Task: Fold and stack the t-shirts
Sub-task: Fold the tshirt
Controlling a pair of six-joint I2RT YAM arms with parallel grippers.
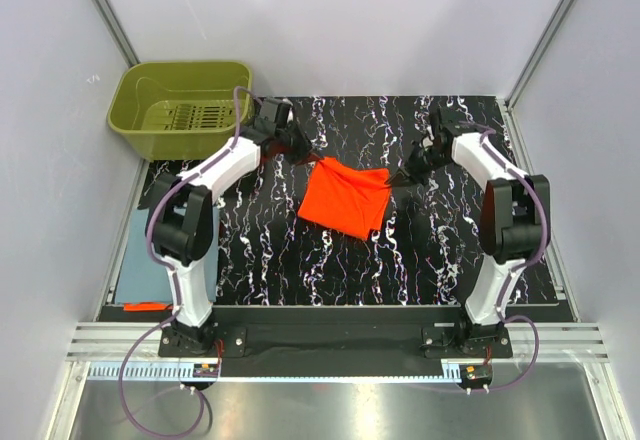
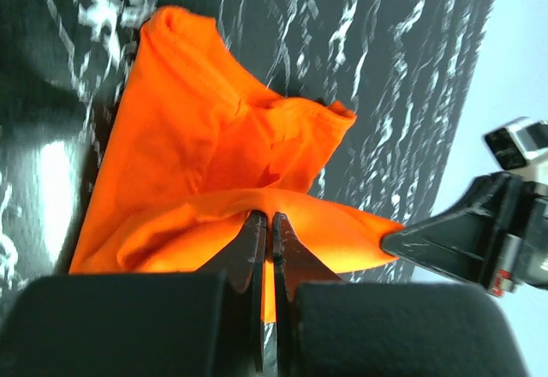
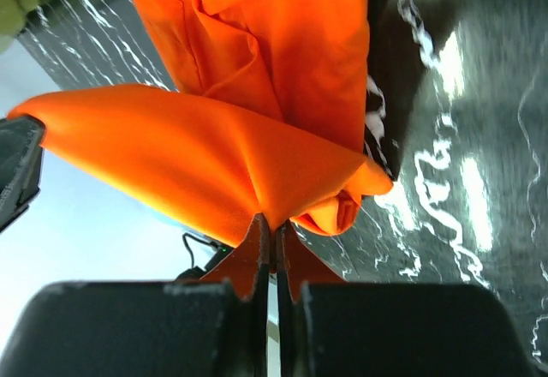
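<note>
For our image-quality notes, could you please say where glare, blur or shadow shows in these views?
Top external: evenly lit and sharp. Left wrist: the left claw soft up close, white glare on the table. Right wrist: streaky glare at right, dark shadow beside the orange t-shirt.

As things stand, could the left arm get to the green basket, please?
Probably yes: the basket sits just beside the left arm, with nothing between them. However, the left claw is shut on the orange shirt, so it would have to let go first.
</note>
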